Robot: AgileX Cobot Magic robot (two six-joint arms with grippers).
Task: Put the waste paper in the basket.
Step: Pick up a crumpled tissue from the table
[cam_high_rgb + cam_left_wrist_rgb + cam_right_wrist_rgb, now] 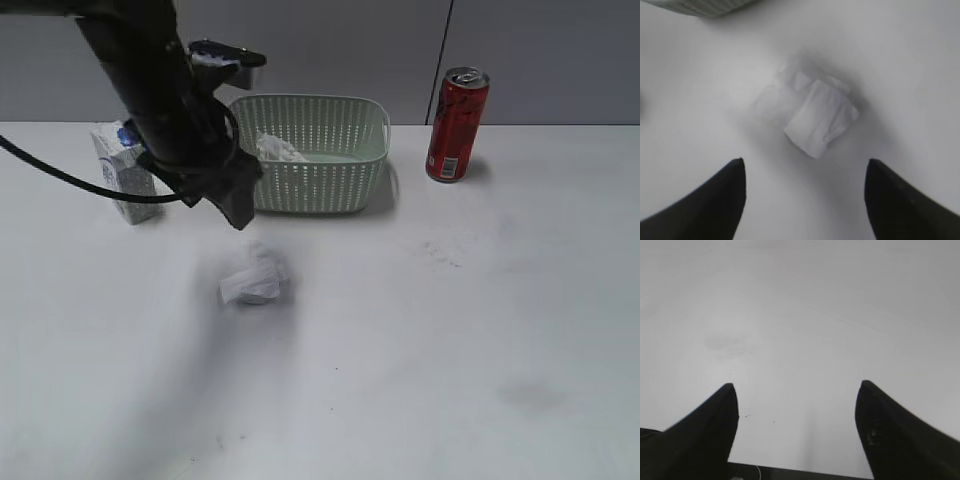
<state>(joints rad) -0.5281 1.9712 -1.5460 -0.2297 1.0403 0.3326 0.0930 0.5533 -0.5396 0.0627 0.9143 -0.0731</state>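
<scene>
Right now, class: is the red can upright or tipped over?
Upright: the red can stands on its base, pull-tab top facing up.

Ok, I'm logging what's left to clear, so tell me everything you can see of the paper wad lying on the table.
The paper wad is crumpled white tissue, with one flatter folded face above ragged, creased edges. It lies loose on the white table, in front of the pale green basket and apart from it. Nothing touches it but the table. The left pincer hangs open above it, fingers spread to either side, not gripping it.
</scene>
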